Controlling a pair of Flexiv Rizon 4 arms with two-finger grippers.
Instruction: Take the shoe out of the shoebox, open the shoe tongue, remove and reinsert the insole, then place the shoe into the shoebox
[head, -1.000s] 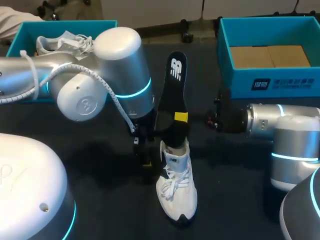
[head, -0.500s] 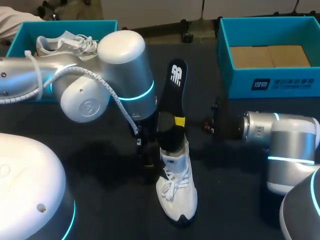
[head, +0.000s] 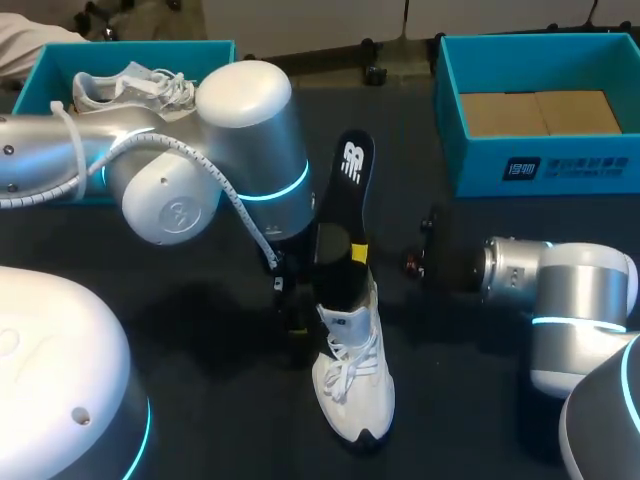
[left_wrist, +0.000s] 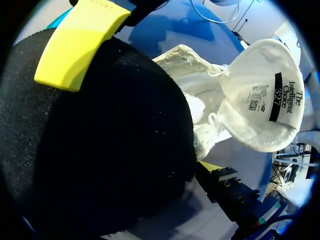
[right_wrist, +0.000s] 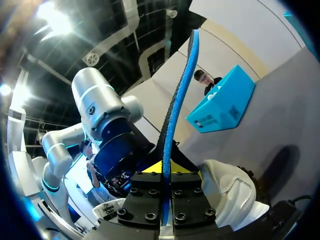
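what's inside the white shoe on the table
The black insole stands in the opening of the white shoe, most of it sticking up, gripped by the right claw. Its lower end and the rest of the inside are hidden.

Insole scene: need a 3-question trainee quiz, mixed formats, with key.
1. True or false: the insole lies flat on the table.
2. What holds the insole? A) the right gripper B) a person's hand C) nothing
3. Fill in: the second shoe lies in the blue box on the robot's ____ side.
Key: 1 false, it stands upright. 2 A. 3 left.
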